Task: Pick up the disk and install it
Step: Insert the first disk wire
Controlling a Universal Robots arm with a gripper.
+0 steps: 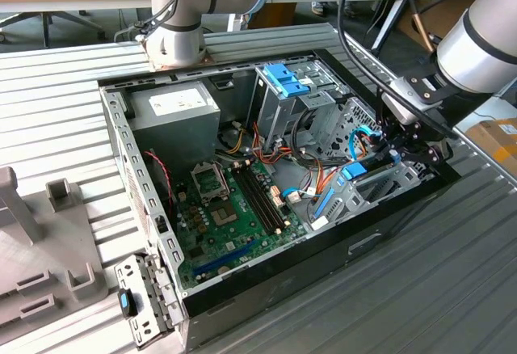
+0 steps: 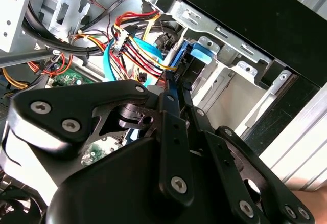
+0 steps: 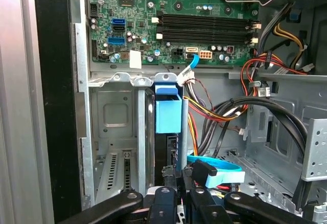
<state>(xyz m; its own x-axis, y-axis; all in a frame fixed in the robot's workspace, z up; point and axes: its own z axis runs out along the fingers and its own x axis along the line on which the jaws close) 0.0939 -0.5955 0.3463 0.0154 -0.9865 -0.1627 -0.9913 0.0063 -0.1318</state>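
Observation:
The disk (image 3: 167, 112) stands on edge in the grey metal bay (image 3: 113, 116) at the open computer case's corner, at the exterior view's right. Its bright blue tab points toward the motherboard and its black body (image 3: 171, 150) runs back to my gripper. In the exterior view the disk's blue tab (image 1: 354, 170) lies just ahead of my gripper (image 1: 393, 153). My gripper (image 3: 178, 177) is shut on the disk's near end, its fingers (image 2: 170, 88) pressed to the thin edge. The second wrist view shows the blue tab (image 2: 202, 54) beyond the fingertips, inside the bay.
A tall grey cage with a blue latch (image 1: 284, 79) stands at the back of the case. Red, yellow and blue cables (image 3: 219, 111) crowd beside the bay. The motherboard (image 1: 234, 208) and power supply (image 1: 174, 111) lie further in. A loose bracket (image 1: 141, 301) sits outside the case.

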